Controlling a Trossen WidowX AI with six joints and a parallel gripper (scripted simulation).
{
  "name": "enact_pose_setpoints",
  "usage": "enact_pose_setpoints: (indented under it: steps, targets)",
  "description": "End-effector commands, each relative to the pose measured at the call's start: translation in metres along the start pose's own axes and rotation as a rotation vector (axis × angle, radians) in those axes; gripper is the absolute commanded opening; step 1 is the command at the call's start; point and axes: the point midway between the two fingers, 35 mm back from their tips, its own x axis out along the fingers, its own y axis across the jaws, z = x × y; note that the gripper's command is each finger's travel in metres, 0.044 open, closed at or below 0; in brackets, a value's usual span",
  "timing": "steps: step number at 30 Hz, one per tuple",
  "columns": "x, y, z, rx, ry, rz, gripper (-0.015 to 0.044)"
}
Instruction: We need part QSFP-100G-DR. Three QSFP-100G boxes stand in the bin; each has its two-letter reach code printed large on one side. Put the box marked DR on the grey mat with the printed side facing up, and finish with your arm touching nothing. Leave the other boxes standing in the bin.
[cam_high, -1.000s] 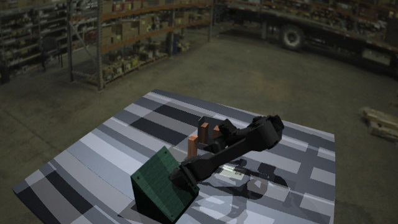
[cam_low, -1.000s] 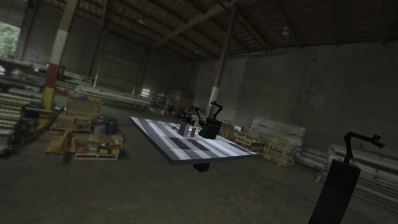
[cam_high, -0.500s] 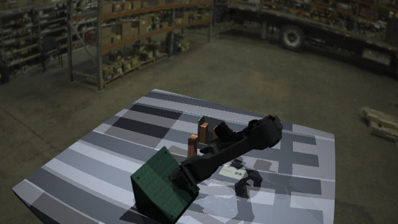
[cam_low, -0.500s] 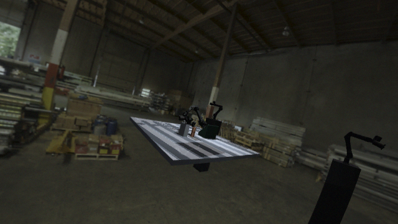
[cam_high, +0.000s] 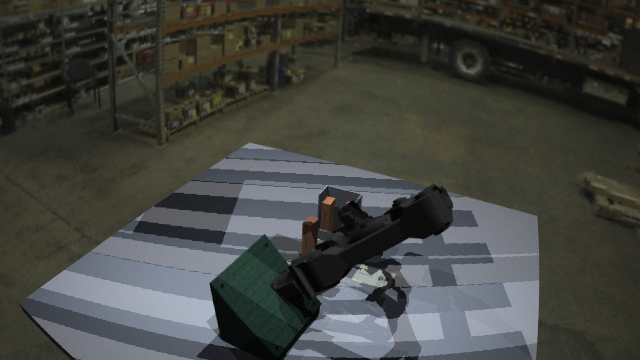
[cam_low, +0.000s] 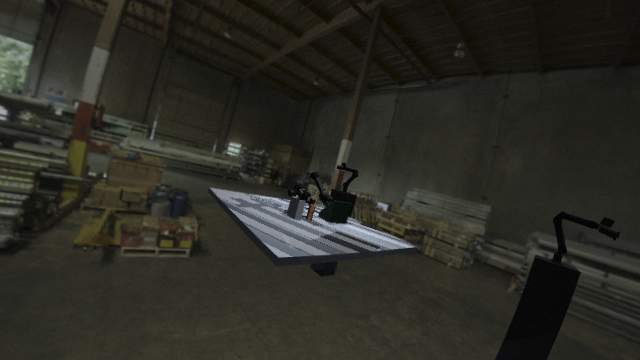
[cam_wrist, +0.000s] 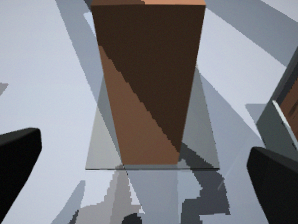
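In the wrist view I am seeing one orange-brown box (cam_high: 309, 234) (cam_low: 310, 212) (cam_wrist: 149, 85) standing upright on the grey mat (cam_wrist: 99, 145), outside the bin (cam_high: 324, 205) (cam_low: 295, 209) (cam_wrist: 277, 131). Its near face is showing no print that I can make out; a shadow is cutting diagonally across it. I am not able to tell whether this is the DR box.

The fingers are standing wide apart, holding nothing. One is showing at the lower left and one at the lower right of the wrist view, with the box rising between and beyond them.

From the top I am seeing the bin just beside the mat. A second box (cam_high: 327, 214) is standing upright in it, and a small orange part of another (cam_high: 348, 203) is showing next to the dark gripper assembly, which is hiding the rest. I am reading no codes on either.

The black arm (cam_high: 365, 245) is stretching from the green wedge-shaped mount (cam_high: 250, 290) (cam_low: 336, 211) across the striped surface (cam_high: 165, 280) (cam_low: 300, 245), its wrist folding back towards the boxes.
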Motion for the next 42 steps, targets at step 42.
enact_pose_setpoints:
  steps: [42]
  targets:
    - [-0.033, 0.000, 0.011, -0.003, 0.002, 0.000, 0.0440]
